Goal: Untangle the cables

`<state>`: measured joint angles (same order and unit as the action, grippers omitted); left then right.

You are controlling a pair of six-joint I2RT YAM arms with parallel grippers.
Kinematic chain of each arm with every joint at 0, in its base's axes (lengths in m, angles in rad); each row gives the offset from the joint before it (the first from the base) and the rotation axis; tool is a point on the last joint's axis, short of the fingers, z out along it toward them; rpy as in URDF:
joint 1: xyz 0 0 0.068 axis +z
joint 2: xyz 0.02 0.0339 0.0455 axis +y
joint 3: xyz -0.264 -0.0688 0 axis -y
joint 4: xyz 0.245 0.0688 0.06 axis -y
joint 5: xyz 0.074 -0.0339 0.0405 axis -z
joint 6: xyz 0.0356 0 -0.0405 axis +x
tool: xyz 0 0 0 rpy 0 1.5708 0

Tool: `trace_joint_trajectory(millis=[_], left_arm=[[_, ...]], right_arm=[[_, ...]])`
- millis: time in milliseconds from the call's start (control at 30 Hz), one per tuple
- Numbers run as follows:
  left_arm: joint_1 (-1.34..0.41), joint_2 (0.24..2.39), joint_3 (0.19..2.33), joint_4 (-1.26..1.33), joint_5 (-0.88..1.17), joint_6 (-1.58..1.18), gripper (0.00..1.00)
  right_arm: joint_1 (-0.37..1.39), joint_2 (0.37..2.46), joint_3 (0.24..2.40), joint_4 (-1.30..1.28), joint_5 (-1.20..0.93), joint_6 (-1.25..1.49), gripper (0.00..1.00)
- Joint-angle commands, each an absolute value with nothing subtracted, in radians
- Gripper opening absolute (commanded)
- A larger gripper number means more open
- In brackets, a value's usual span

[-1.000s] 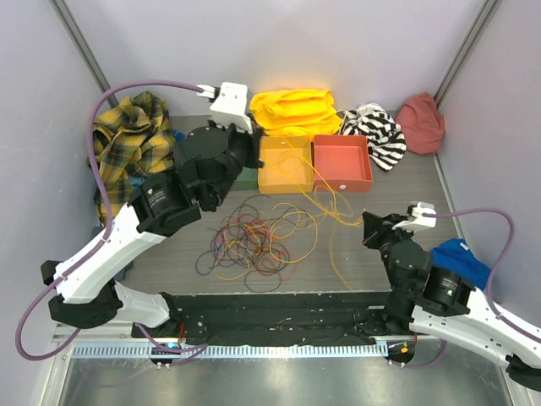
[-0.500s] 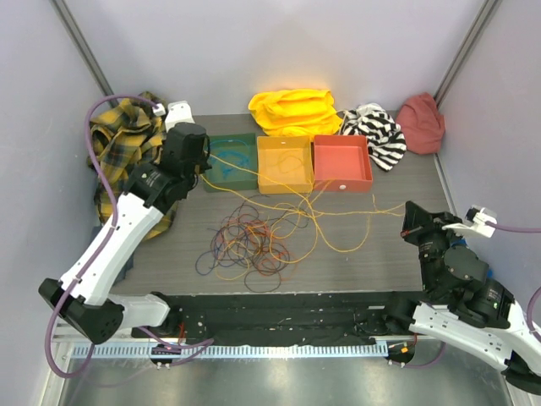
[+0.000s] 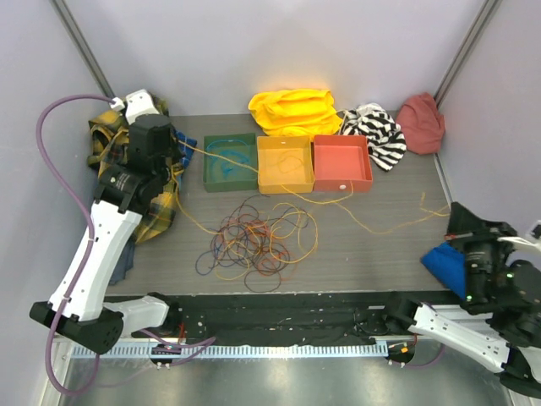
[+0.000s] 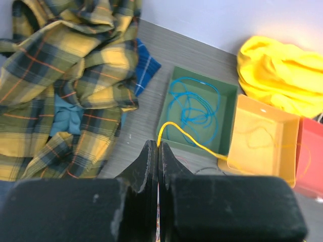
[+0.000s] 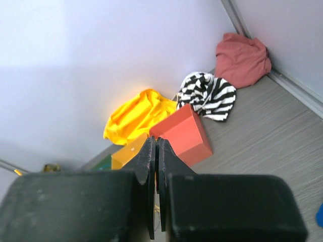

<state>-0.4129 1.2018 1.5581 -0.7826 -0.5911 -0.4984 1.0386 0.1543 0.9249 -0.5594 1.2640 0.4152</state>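
The cables (image 3: 258, 241) lie as a tangle of orange, red, blue and dark loops on the table's front middle. One long yellow cable (image 3: 372, 222) runs out of it, from my left gripper (image 3: 176, 146) over the green tray (image 3: 228, 179) and orange tray (image 3: 284, 182), then right to my right gripper (image 3: 453, 218). In the left wrist view my left gripper (image 4: 159, 146) is shut on the yellow cable (image 4: 197, 143). In the right wrist view my right gripper (image 5: 155, 141) is shut, with a sliver of yellow between the fingers.
The green tray (image 4: 169, 108) holds a teal cable loop (image 4: 194, 103). A red tray (image 3: 341, 182) stands beside the orange one. A plaid shirt (image 3: 161, 203) lies at the left, and yellow (image 3: 292, 108), striped (image 3: 372, 131) and red (image 3: 420, 121) cloths at the back. A blue cloth (image 3: 441, 258) lies under the right arm.
My left gripper has moved left and back over the plaid shirt. My right gripper has moved right and up. The yellow cable between them is drawn out longer across the trays.
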Motion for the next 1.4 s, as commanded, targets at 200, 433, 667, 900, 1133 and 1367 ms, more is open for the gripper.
trace_joint_trajectory(millis=[200,433,667,900,1133,1367], left_arm=[[-0.357,1.163,1.581,-0.752,-0.459,-0.569,0.00],[-0.359,1.152,1.612,-0.582,-0.171,-0.621,0.00],[-0.388,1.210,1.745,-0.430,-0.006,-0.630,0.00],[-0.408,1.345,1.908,-0.313,0.093,-0.641,0.00],[-0.410,1.529,2.106,-0.239,0.090,-0.604,0.00],[-0.410,1.713,2.293,-0.189,0.098,-0.601,0.00]], right_arm=[[1.042,0.167,0.974,-0.584,1.279,0.382,0.01],[1.040,0.228,0.910,-0.583,1.194,0.460,0.01],[1.040,0.322,0.862,-0.546,1.128,0.494,0.01],[1.040,0.394,0.816,-0.485,1.086,0.508,0.01],[1.040,0.434,0.759,-0.469,1.043,0.558,0.01],[1.040,0.445,0.719,-0.456,1.025,0.569,0.01]])
